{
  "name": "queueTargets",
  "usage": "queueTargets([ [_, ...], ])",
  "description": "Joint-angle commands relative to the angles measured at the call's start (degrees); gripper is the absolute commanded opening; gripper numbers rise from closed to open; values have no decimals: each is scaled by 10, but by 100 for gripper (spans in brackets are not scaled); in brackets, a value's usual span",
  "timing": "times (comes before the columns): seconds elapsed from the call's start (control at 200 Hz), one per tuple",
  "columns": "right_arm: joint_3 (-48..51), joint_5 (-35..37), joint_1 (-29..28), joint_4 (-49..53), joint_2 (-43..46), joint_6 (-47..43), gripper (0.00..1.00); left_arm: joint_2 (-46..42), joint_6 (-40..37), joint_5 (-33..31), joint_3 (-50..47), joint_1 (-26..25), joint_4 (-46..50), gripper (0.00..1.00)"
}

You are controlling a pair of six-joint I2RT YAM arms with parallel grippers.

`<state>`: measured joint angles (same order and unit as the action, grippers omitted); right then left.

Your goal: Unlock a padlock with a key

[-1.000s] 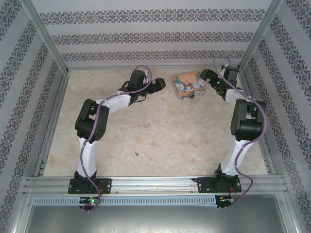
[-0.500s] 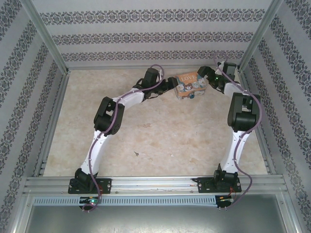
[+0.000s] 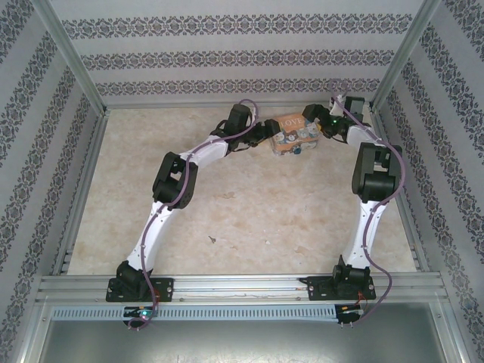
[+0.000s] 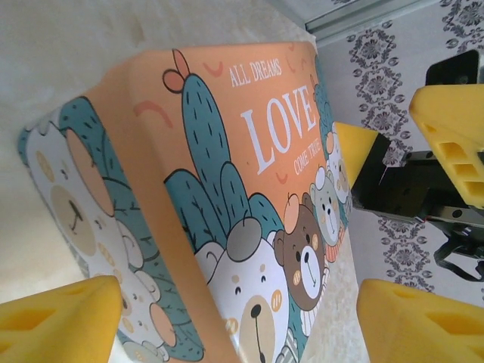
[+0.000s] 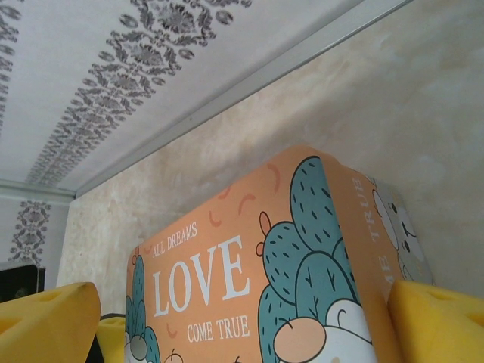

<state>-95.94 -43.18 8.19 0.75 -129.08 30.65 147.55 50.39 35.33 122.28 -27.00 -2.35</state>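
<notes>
1. The tin [image 4: 227,166] has an orange lid that reads "ALL DREAMS LOVE COME TRUE", with cartoon bears and a teal cactus; in the right wrist view its side also carries the word "TRUE"
2. It lies on the table [image 3: 227,219], toward 1 o'clock in the top view
3. The padlock [image 3: 298,150] shows as a tiny bluish speck at the tin's 6 o'clock edge, too small to tell whether it touches the tin
4. The left arm [image 3: 174,181] bends at the elbow and stretches toward 2 o'clock; the left claw [image 4: 238,321] stands wide at the tin's 9 o'clock end, with one yellow finger [image 4: 60,318] on each side of the tin, and contact is unclear
5. The right arm [image 3: 374,174] bends at the elbow and points toward 11 o'clock; the right claw [image 5: 242,325] is also wide and straddles the tin from its 3 o'clock end
</notes>
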Motion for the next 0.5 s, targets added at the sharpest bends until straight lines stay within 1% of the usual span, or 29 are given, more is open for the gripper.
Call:
queueTargets([
  [0.0,12,-32,-23,13,16,-25,97,2,-6,30,14,-6,22,79],
  [0.14,42,-31,-47,11,37,-34,96,-21,-21,45,-19,-5,17,78],
  [0.265,78,-12,-71,2,63,-33,95,-58,-31,48,-72,1,0,77],
  [0.495,147,11,-120,-24,112,-22,94,-146,-32,50,-219,16,-55,75],
])
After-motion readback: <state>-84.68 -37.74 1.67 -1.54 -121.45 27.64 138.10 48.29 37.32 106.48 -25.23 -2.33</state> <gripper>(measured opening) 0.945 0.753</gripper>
